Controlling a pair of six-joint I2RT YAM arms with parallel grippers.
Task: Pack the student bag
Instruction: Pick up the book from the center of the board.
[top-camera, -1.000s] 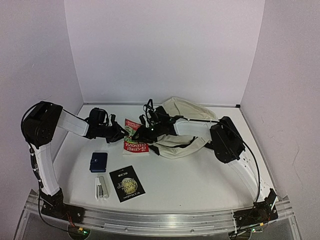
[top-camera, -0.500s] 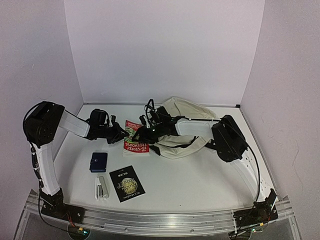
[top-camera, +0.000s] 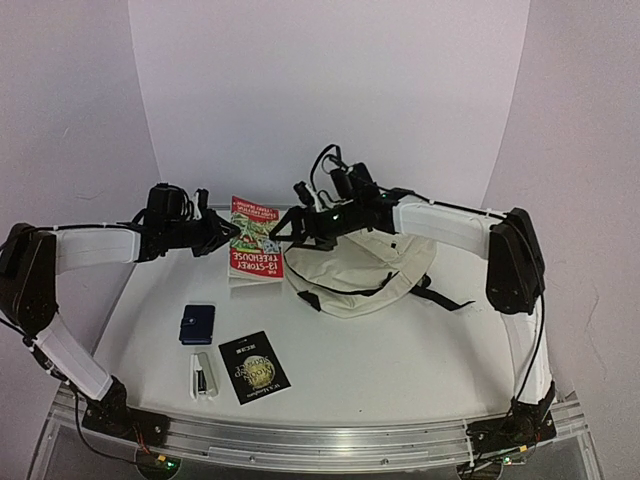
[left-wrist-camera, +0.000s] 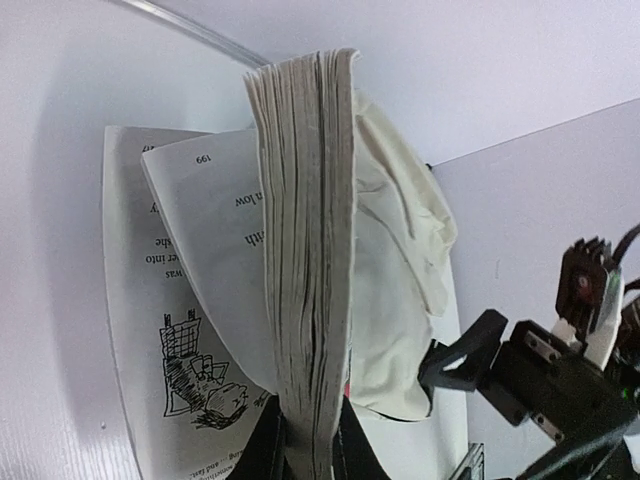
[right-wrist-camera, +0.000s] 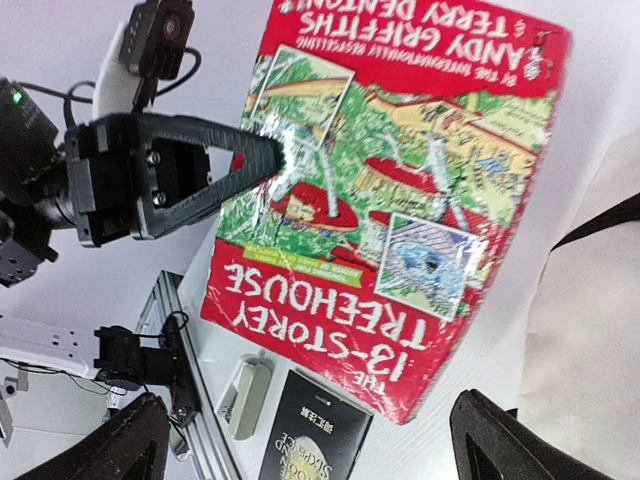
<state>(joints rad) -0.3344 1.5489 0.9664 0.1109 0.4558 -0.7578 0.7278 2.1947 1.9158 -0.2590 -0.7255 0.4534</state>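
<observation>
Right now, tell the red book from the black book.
The red book is held up in the left gripper, pages fanning; the black book lies flat on the table, untouched. The red book's cover is bright and illustrated; the black book's is dark with a gold emblem. Both are rectangular with printed covers.

Bright, even, faintly violet light; soft shadows; glare on the glossy book (right-wrist-camera: 390, 200).
</observation>
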